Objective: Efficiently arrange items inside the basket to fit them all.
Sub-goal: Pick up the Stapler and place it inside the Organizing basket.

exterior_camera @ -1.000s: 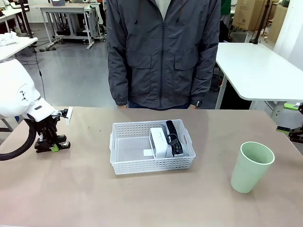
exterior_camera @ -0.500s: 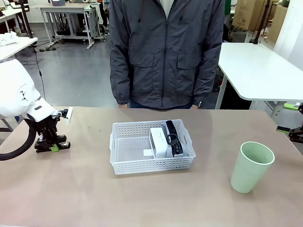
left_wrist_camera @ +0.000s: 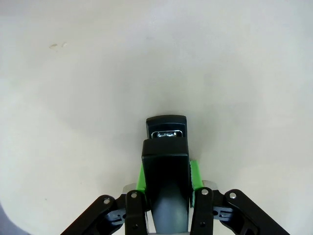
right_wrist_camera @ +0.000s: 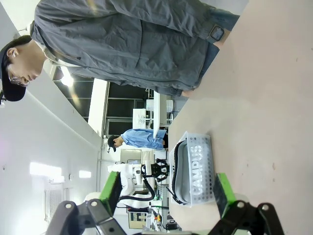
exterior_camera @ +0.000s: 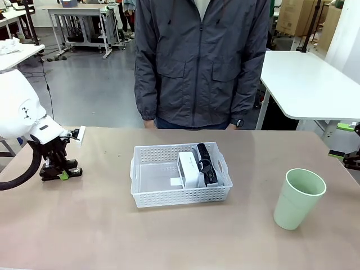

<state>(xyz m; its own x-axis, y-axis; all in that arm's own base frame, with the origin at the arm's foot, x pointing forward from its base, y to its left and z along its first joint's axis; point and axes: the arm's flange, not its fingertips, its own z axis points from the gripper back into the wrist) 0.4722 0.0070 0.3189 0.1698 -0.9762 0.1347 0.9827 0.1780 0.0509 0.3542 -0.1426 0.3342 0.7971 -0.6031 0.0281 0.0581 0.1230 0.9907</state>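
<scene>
The white basket (exterior_camera: pixel 152 194) stands mid-table. In its right half a white box (exterior_camera: pixel 189 167) stands on edge, with a black strap and ring (exterior_camera: pixel 206 165) beside it; the grey pouch shows little. A pale green cup (exterior_camera: pixel 298 198) stands upright on the table to the right of the basket. At the table's left edge my left gripper (exterior_camera: pixel 58 172) points down at the tabletop. Its green pads (left_wrist_camera: pixel 142 177) are shut on a black stapler (left_wrist_camera: pixel 166 128). My right gripper (exterior_camera: pixel 342 142) hangs at the far right edge, open and holding nothing (right_wrist_camera: pixel 168 196). From there the basket (right_wrist_camera: pixel 198 169) lies far off.
A person in a dark grey jacket (exterior_camera: pixel 199 62) stands at the far side of the table, hands down behind its edge. Bare tabletop lies between my left gripper and the basket, and in front of the basket. The basket's left half holds nothing.
The person has shifted slightly to the right. Both arms and all items stay where they were.
</scene>
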